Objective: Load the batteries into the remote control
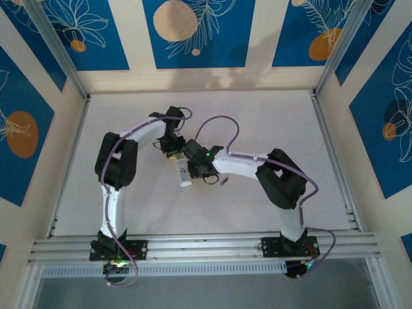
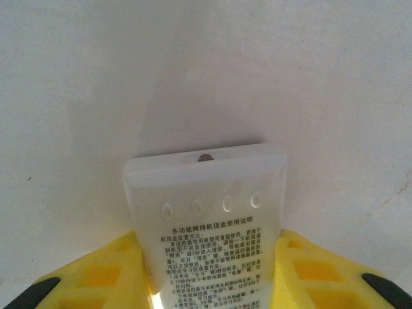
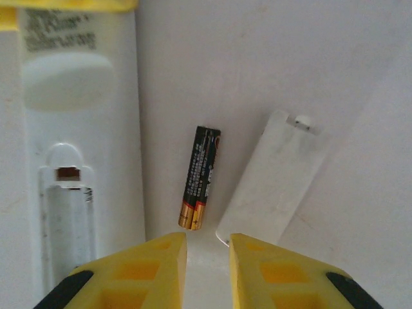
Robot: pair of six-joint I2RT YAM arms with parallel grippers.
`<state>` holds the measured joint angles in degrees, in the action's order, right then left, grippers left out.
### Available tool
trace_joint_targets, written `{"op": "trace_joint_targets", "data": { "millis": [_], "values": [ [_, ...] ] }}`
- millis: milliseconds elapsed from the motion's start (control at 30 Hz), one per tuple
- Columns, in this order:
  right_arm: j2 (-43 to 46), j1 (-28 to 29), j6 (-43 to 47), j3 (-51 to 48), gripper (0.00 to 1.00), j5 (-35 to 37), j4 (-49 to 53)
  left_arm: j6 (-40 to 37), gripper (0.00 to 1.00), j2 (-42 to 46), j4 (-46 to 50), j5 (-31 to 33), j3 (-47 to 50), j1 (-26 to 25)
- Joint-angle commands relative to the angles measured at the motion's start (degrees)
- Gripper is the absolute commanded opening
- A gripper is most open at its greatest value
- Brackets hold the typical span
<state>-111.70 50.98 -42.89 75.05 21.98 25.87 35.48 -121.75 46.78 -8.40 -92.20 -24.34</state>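
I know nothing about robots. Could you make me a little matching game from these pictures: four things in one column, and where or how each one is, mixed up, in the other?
Things
1. remote control
2. battery
3. battery cover
4. right fingers

States
A. apart, nothing between them
B. lying on the table
C. gripped by the left fingers, compartment open
D. off the remote, lying beside the battery

Pairs: 1-C, 2-B, 3-D, 4-A

A robotics lab test cell: a white table [image 1: 270, 122] framed by aluminium rails [image 1: 206, 244], enclosed by blue leaf-print panels [image 1: 193, 32], with a left arm [image 1: 111, 209] and right arm [image 1: 293, 219] bolted on.
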Motion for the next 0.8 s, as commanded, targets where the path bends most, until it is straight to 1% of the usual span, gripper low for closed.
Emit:
{"op": "trace_joint_targets", "data": {
  "millis": [0,233,467,767],
  "values": [
    [-1.21,-0.1,-0.79,2.6,0.25,-1.37,-0.21,-1.02,0.27,-2.35,-0.99,-2.93,-0.02,0.06],
    [-3.15,0.04,-0.96,4.48,0.23,-0.82,1.35,-0.87,0.27,-2.44,-1.0,-3.11,0.08,-0.06],
    [-5.41,0.24,-1.05,6.93,0.22,1.7,4.8,-0.77,0.27,-2.45,-1.08,-3.29,0.11,-0.02],
    [-7.31,0.79,-0.55,7.11,0.19,2.63,5.15,-0.86,0.26,-2.44,-1.08,-3.29,0.09,-0.01]
  ]
}}
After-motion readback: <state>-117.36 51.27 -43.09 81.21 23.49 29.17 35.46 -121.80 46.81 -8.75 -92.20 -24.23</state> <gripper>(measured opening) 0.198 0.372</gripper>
